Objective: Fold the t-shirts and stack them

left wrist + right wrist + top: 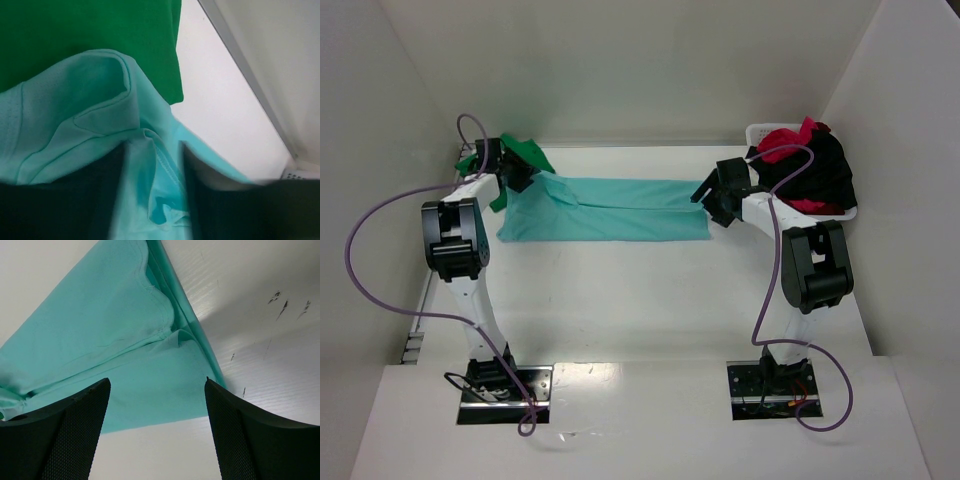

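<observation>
The left gripper (pixel 152 155) has its fingers (pixel 60 200) apart, and a fold of the teal shirt (pixel 610 210) lies loose between them; nothing looks pinched. It sits low over the shirt's left end, where the cloth is bunched and rumpled, with a seam curling up just beyond the fingertips. That end overlaps the edge of the green shirt (pixel 525 152), which lies crumpled in the far left corner of the table (pixel 640 300), partly hidden by the left wrist in the top view. The right gripper (pixel 157 385) is spread wide and holds nothing. It hangs just above the teal shirt's right end, with the near right corner of the cloth showing between its fingers and bare table on either side. The teal shirt is folded into a long band running left to right across the far half of the table, mostly flat, with a lengthwise crease along its middle. Just right of the right gripper, in the far right corner, stands the basket (pixel 757 130), with a red shirt (pixel 785 140) and a black shirt (pixel 825 170) heaped in it and spilling over its rim. Both arms reach from their bases at the near edge to the ends of the teal band.
</observation>
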You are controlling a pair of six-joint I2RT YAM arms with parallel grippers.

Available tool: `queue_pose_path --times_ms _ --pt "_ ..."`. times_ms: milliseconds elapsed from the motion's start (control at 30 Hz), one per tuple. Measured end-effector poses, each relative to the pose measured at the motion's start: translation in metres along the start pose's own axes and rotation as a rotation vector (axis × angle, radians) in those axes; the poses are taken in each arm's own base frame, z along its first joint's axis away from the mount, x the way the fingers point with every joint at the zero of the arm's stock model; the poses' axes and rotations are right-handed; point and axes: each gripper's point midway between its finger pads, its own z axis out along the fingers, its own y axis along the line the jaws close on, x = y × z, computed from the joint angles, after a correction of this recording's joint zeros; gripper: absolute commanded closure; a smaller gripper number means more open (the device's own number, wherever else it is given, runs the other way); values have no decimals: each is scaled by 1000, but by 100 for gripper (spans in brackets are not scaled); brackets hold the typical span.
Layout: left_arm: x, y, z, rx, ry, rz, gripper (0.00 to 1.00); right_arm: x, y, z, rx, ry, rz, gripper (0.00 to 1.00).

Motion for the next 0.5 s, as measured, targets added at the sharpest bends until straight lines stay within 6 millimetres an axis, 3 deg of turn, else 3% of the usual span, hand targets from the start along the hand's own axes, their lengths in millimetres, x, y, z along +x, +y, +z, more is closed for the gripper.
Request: queue_pose_path --times_ms 100,300,400,500 --pt "4 -1 -1 13 20 16 11 -1 -1 0 5 -6 2 16" --pt "8 -1 -7 20 49 85 8 -4 0 0 9 -19 -6 15" --pt "8 -6 -21 24 53 128 8 -16 10 -4 -12 -44 -30 14" --pt "10 -12 -47 33 50 155 0 -35 33 -12 -65 -83 -70 0"
